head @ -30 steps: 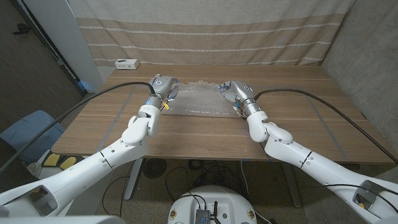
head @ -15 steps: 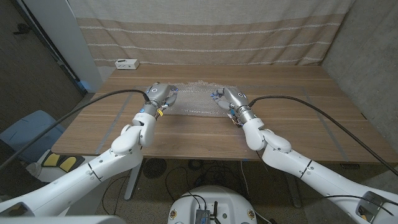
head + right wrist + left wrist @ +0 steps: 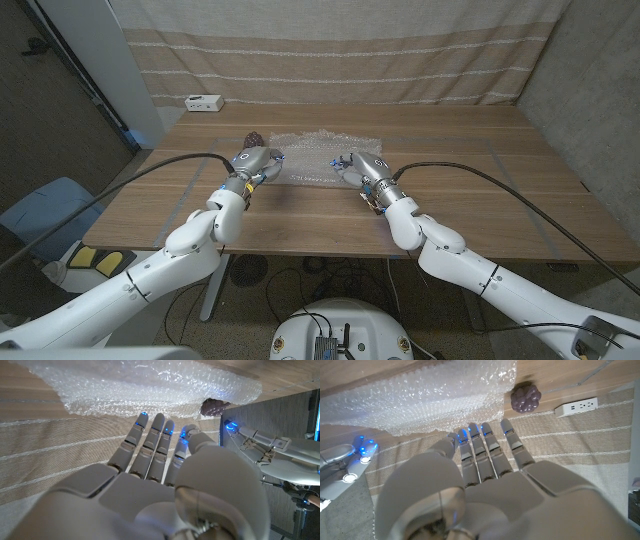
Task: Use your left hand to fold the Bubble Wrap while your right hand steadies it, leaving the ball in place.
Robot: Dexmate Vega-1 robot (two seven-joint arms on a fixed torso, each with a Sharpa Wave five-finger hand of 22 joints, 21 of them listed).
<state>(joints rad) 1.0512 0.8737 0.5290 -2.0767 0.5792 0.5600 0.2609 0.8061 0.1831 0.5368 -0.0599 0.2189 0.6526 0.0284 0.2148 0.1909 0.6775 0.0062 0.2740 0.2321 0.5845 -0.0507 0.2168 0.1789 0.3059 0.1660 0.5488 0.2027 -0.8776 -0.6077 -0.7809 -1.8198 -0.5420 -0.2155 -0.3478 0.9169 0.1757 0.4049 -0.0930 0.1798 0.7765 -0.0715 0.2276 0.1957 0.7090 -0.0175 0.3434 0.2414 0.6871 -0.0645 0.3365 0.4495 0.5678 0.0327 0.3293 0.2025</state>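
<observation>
our left hand (image 3: 256, 163) and right hand (image 3: 357, 167) reached, fingers straight and holding nothing, toward the wrap (image 3: 318, 153), which lay by the ball (image 3: 253, 138).

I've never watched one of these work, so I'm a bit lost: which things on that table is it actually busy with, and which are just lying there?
Part of the job:
- bubble wrap, spread on the table
- dark ball, by the wrap's corner
- left hand and right hand, both at the wrap's near edge

Just lying about:
- white power strip, at the table's far edge
</observation>
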